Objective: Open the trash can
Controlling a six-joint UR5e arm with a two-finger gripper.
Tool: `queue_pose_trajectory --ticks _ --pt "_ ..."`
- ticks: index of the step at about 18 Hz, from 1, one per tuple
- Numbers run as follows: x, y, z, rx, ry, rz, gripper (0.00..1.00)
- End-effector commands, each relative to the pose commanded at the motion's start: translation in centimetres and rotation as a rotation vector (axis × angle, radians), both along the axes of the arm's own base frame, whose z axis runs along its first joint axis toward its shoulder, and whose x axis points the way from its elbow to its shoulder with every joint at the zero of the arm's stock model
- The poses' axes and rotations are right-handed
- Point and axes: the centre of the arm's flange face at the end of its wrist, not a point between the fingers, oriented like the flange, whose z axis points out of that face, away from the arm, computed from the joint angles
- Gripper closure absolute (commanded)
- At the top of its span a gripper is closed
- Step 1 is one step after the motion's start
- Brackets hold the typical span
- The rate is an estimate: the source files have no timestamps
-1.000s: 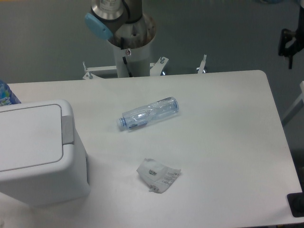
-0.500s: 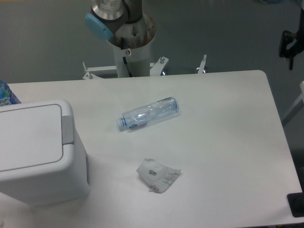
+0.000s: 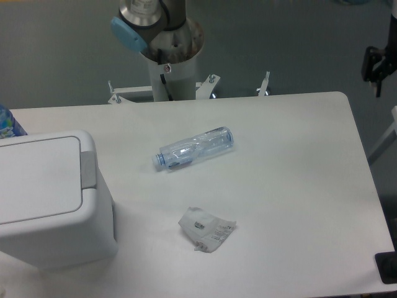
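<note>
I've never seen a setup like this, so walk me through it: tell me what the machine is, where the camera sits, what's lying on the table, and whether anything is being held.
One fixed camera looks down at a white table. The grey column with a blue cap at the top edge is the base of the robot arm. Its gripper is only partly in view at the top right edge, so nothing can be seen held. At the left stands a large white boxy plastic trash can, with its flat lid shut and a small grey tab on its right edge. Mid-table, a clear crushed plastic bottle lies on its side. Nearer the camera lies a crumpled white paper wrapper.
</note>
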Motion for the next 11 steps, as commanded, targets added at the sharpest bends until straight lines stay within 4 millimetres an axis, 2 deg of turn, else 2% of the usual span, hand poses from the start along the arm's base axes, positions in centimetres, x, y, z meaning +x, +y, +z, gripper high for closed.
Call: queue_pose_trajectory --ticks 3,5,11 --pt "0.2 0.3 -0.1 0.023 -0.012 0.063 0.0" --pt "1.9 4.0 -0.3 0.093 -0.047 0.146 0.0" --pt "6.4 11.7 0.0 0.206 -0.115 0.269 0.0"
